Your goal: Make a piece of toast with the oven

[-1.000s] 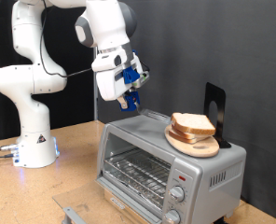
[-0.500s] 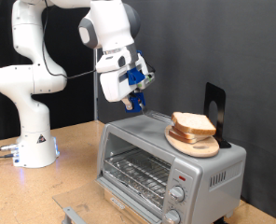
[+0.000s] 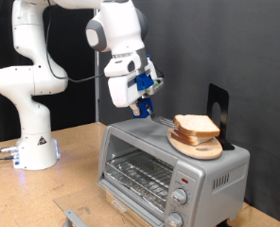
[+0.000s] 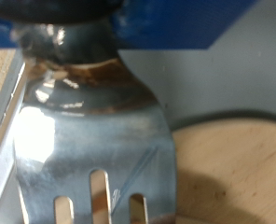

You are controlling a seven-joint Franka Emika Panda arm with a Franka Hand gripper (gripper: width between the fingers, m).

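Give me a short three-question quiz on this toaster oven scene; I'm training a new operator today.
1. True or false: the slice of bread is already inside the oven.
2. What does the gripper hold between its fingers?
A. a spatula
B. a knife
C. nothing
3. Fill in: the bread rests on a round wooden ____ on top of the oven.

Key:
1. False. The bread lies on the board atop the oven, at the exterior view's right.
2. A. The wrist view shows a metal spatula close up, above the board.
3. board
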